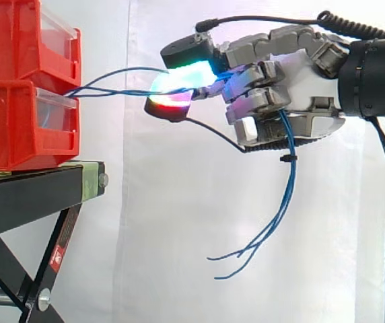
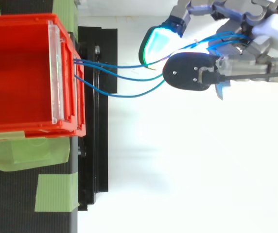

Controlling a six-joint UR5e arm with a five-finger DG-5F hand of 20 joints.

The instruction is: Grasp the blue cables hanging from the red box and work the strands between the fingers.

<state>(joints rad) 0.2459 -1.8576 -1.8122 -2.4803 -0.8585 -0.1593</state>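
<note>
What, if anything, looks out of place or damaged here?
Nothing stands out. The cables run from the bins to the robot hand, which pinches them; their loose ends hang free below it. The bins sit level on the stand.

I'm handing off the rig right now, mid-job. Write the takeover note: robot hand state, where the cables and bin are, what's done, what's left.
Robot hand: shut on the blue cables, fingers curled round the strands, held in the air apart from the bin.
Cables: they run from the front of the lower red bin across the gap into the hand; the loose ends dangle below the palm.
Bin: sits on the black stand.
Done: the grasp is made.
Left: work the strands between the fingers.
</note>
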